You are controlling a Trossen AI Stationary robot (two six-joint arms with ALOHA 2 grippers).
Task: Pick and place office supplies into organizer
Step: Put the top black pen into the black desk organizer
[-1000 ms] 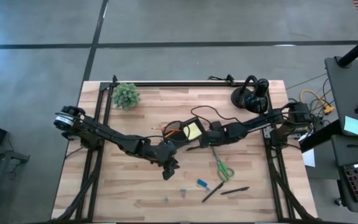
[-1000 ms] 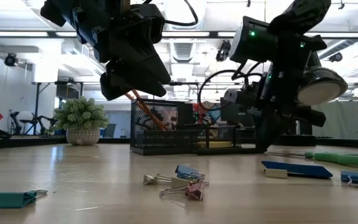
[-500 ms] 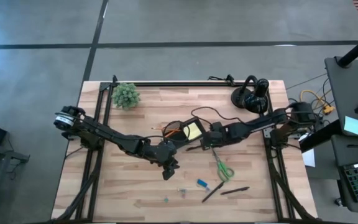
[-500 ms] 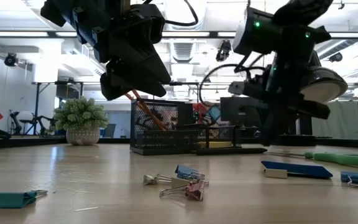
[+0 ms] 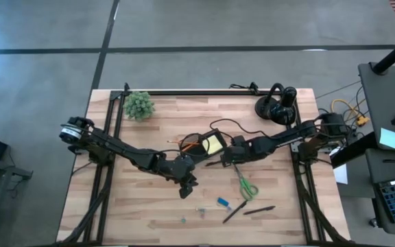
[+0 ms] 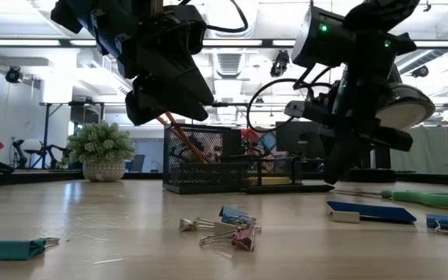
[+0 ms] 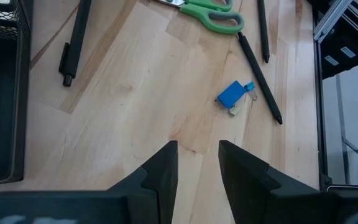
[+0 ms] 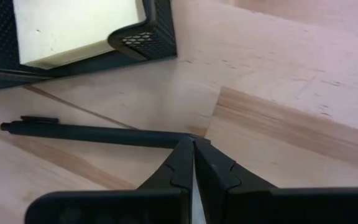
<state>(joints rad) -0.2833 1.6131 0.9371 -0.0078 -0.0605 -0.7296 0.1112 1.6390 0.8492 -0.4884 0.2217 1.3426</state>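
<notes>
The black mesh organizer (image 5: pixel 196 142) stands mid-table and holds a yellow sticky-note pad (image 5: pixel 214 144) and orange pencils (image 6: pixel 179 132). Just right of it a black pen (image 8: pixel 98 134) lies flat on the wood. My right gripper (image 8: pixel 193 144) is shut, pointing steeply down, its tips at the pen's right end. My left gripper (image 7: pixel 197 158) hangs open above bare wood, near the organizer's front side, with nothing between its fingers. Green-handled scissors (image 5: pixel 247 186), a blue piece (image 7: pixel 232 95), two more black pens (image 5: pixel 235 211) (image 5: pixel 260 209) and metal clips (image 6: pixel 224 225) lie toward the near edge. My right gripper's shut fingertips (image 8: pixel 182 155) come from above at the black pen's right end (image 8: pixel 166 138), and the pen lies flat on the table. The fingers themselves cover the spot, so I cannot tell whether they touch the pen.
A small green potted plant (image 5: pixel 139 105) stands at the far left. A black desk lamp stands at the far right corner. A teal clip (image 6: pixel 14 247) lies alone near the front edge. Black frame rails run along both table sides.
</notes>
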